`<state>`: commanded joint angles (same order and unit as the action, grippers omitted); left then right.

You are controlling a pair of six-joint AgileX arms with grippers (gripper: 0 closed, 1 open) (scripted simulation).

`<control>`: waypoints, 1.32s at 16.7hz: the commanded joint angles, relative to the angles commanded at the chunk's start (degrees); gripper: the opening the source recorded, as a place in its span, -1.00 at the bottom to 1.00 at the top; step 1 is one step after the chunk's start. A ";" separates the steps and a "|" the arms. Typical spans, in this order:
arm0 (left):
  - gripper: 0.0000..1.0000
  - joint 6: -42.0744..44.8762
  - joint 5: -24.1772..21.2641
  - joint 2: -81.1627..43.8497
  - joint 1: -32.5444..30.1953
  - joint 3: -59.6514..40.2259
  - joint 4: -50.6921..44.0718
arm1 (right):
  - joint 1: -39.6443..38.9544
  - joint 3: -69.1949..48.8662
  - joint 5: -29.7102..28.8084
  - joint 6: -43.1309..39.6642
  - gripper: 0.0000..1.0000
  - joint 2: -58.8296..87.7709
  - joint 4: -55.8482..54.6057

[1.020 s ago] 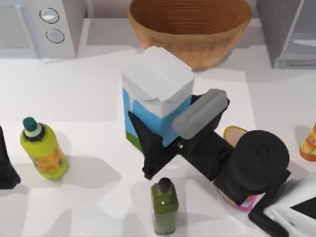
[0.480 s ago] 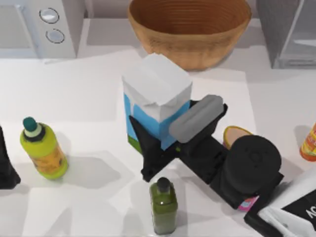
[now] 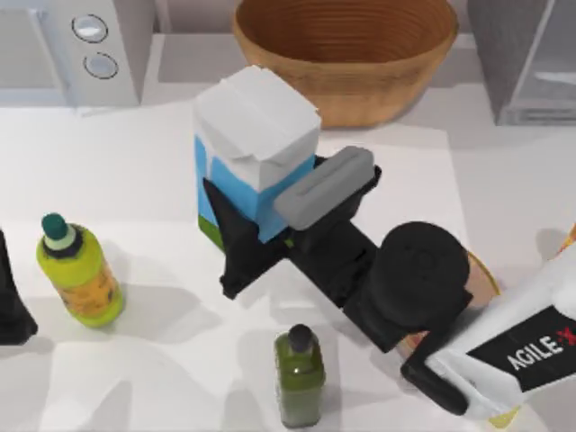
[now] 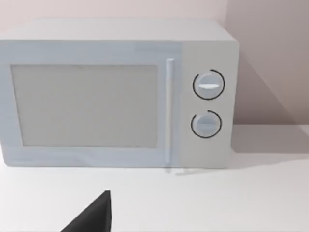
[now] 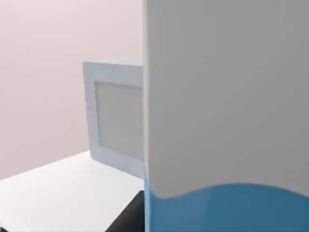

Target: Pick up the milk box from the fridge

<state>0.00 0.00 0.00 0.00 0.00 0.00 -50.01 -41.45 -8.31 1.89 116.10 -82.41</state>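
Observation:
The milk box (image 3: 256, 148), a carton with a white top, light-blue sides and a green bottom band, hangs above the table's middle, in front of the wooden bowl. My right gripper (image 3: 270, 220) is shut on it, one black finger on its near-left side and a grey pad on its right side. Close up in the right wrist view, the milk box (image 5: 227, 121) covers the right half. The fridge (image 3: 531, 54), grey with a pale door panel, stands at the back right, well apart from the carton. My left gripper (image 3: 9, 306) is parked at the table's left edge.
A wooden bowl (image 3: 346, 54) sits at the back centre and a white microwave (image 3: 72, 45) with two dials at the back left. A yellow-green bottle (image 3: 79, 274) stands front left, a dark green bottle (image 3: 299, 373) front centre. The right arm covers most of a can (image 3: 483, 281).
My right gripper has carried the milk box leftward and slightly toward the back of the table. The arm followed it, and the bottles and bowl stayed put.

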 joint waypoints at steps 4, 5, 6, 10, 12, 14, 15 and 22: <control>1.00 0.00 0.00 0.00 0.00 0.00 0.00 | 0.42 -3.10 0.80 0.10 -1.00 7.39 -0.16; 1.00 0.00 0.00 0.00 0.00 0.00 0.00 | 0.73 -3.64 1.17 -0.36 -1.00 8.65 -0.38; 1.00 0.00 0.00 0.00 0.00 0.00 0.00 | 1.07 -4.05 1.53 -0.89 -1.00 9.52 -0.60; 1.00 0.00 0.00 0.00 0.00 0.00 0.00 | 1.43 -4.37 1.91 -1.50 -1.00 10.22 -0.83; 1.00 0.00 0.00 0.00 0.00 0.00 0.00 | 1.43 -4.37 1.91 -1.50 -0.85 10.22 -0.83; 1.00 0.00 0.00 0.00 0.00 0.00 0.00 | 1.43 -4.37 1.91 -1.50 -0.55 10.22 -0.83; 1.00 0.00 0.00 0.00 0.00 0.00 0.00 | 1.43 -4.37 1.91 -1.50 -0.40 10.22 -0.83; 1.00 0.00 0.00 0.00 0.00 0.00 0.00 | 1.43 -4.37 1.91 -1.50 0.66 10.22 -0.83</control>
<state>0.00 0.00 0.00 0.00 0.00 0.00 -48.58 -45.82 -6.40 0.39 126.32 -83.23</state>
